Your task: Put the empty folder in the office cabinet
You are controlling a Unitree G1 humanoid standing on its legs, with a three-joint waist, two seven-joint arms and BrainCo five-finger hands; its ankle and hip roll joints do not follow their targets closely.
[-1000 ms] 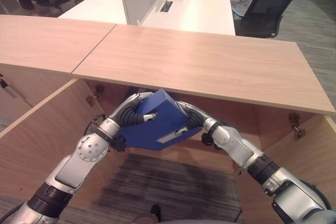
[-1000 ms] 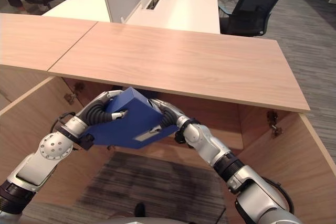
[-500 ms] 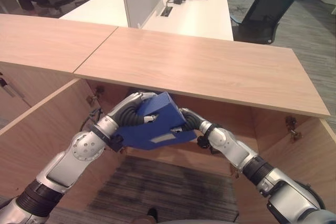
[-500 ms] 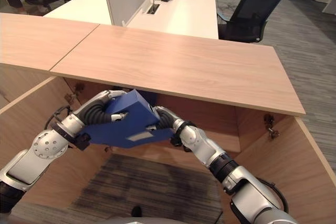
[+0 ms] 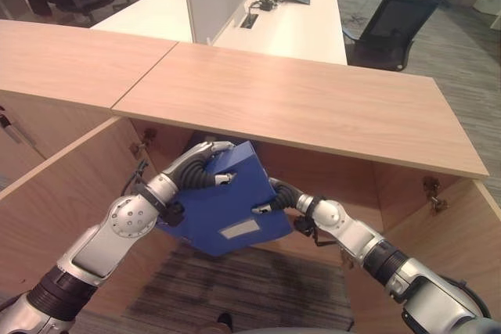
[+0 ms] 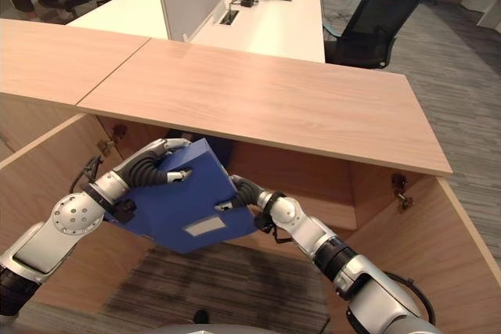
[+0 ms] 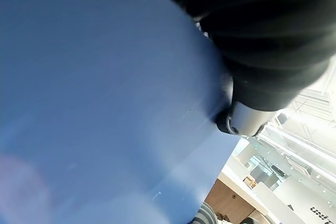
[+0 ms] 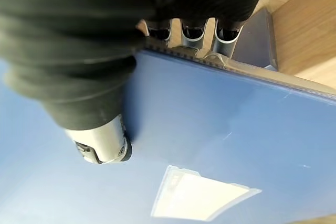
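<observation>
Blue folder [image 5: 223, 209] sat tilted at the cabinet [image 5: 70, 185] mouth under the top's 6 o'clock edge, left hand [image 5: 205, 170] and right hand [image 5: 270, 197] clamped round opposite edges, probably to draw it out.

Left hand's [image 7: 247, 114] thumb flat against the blue folder [image 7: 94, 103].

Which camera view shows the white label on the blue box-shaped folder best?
The right wrist view: the white label on the blue box-shaped folder shows large and unobstructed. Both eye views show it small. The left wrist view shows plain blue surface.
</observation>
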